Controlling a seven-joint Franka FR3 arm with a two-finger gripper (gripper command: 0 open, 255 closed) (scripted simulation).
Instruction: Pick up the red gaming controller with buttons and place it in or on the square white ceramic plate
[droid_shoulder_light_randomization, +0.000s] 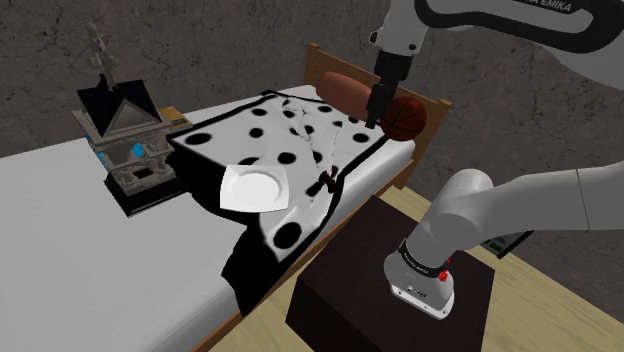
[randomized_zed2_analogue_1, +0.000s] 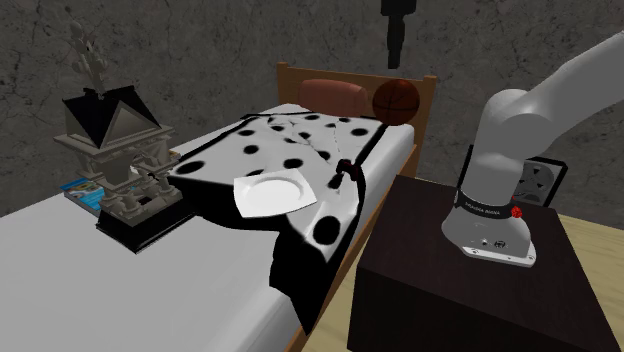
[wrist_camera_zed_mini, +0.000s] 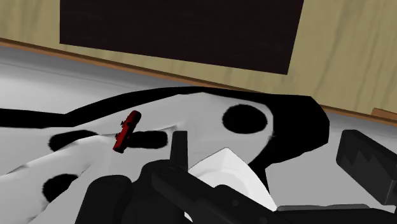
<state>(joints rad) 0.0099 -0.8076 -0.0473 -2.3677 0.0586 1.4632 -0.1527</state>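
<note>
Shoulder view, left to right.
- Model house (droid_shoulder_light_randomization: 125, 140) standing on bed (droid_shoulder_light_randomization: 90, 260), well apart from the work.
- Square white plate (droid_shoulder_light_randomization: 250, 187) lying empty on spotted blanket (droid_shoulder_light_randomization: 225, 135).
- Red controller (droid_shoulder_light_randomization: 323, 181) lying near plate on blanket, untouched. Pick and place both remaining.
- Gripper (droid_shoulder_light_randomization: 373, 122) hanging high over bed's head end, near basketball (droid_shoulder_light_randomization: 405, 117). Spread or closed: cannot tell.
- Nothing seeming to be blocking descent.

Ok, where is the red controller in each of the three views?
Shoulder view: the red controller lies at the spotted blanket's edge, just right of the white square plate.
Second exterior view: also at that blanket edge, right of the plate.
Wrist view: a small red bar on the blanket, apart from the plate.
Shared landmark: the plate.
</note>
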